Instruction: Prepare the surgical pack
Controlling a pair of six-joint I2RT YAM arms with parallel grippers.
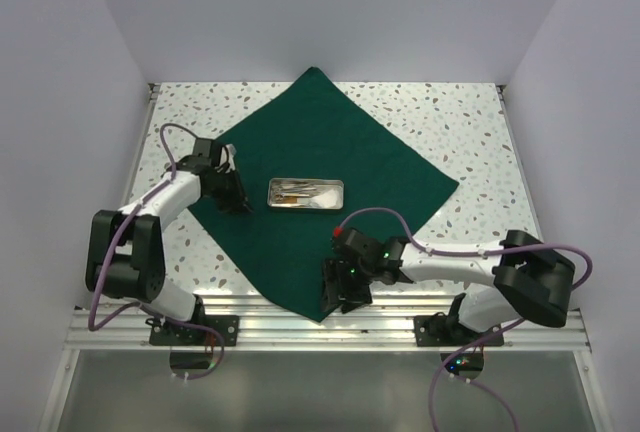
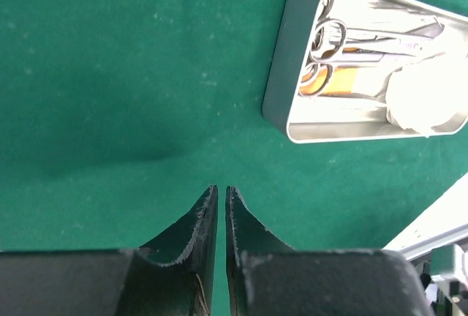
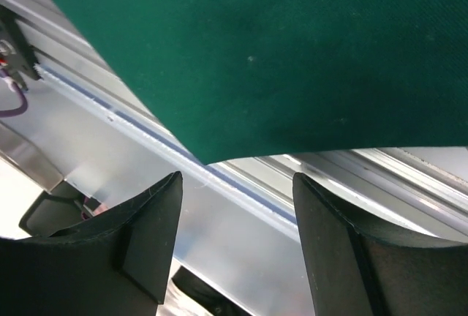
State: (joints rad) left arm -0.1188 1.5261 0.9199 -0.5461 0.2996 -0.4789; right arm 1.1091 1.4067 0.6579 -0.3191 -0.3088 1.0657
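Note:
The dark green drape (image 1: 330, 142) lies flat as a diamond on the table. The small steel tray (image 1: 272, 193) sits at its middle, holding scissors (image 2: 340, 38), forceps (image 2: 409, 32) and white gauze (image 2: 424, 93). My left gripper (image 1: 243, 207) rests over the drape's left part, left of the tray (image 2: 281, 82); its jaws (image 2: 221, 188) are shut with nothing between them. My right gripper (image 1: 335, 304) is open at the drape's near corner (image 3: 212, 155). The corner's tip lies just beyond the gap between its fingers (image 3: 235, 177), not gripped.
An aluminium rail (image 1: 400, 317) runs along the table's near edge, under the drape's near corner and under my right gripper (image 3: 219, 206). Speckled tabletop (image 1: 450, 122) shows around the drape. White walls close in the left, right and back.

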